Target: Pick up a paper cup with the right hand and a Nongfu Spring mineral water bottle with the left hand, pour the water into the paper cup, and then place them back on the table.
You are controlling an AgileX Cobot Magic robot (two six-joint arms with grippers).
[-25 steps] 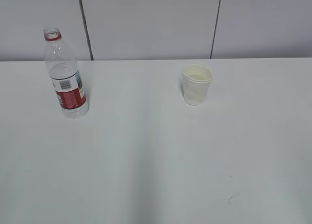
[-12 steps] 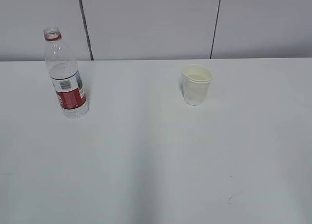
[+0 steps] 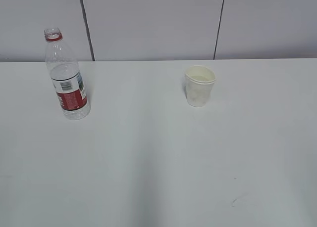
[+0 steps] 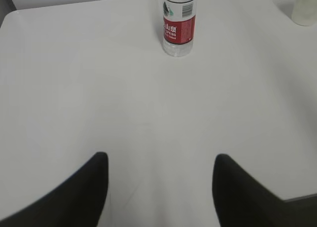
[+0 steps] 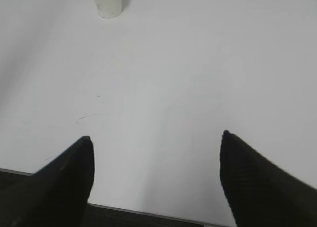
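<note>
From my remote seat, the Nongfu Spring mineral water bottle (image 3: 67,78) stands upright and uncapped on the white worktop (image 3: 158,162), and the paper cup (image 3: 200,85) stands well to its right. My left pincer (image 4: 161,187) and right pincer (image 5: 156,177) are both spread wide, empty, far short of either. The cup shows no liquid, but I cannot tell whether pouring is finished or not begun.

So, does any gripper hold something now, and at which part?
Nothing is held. The left hand and right hand are open, away from bottle and paper cup.
</note>
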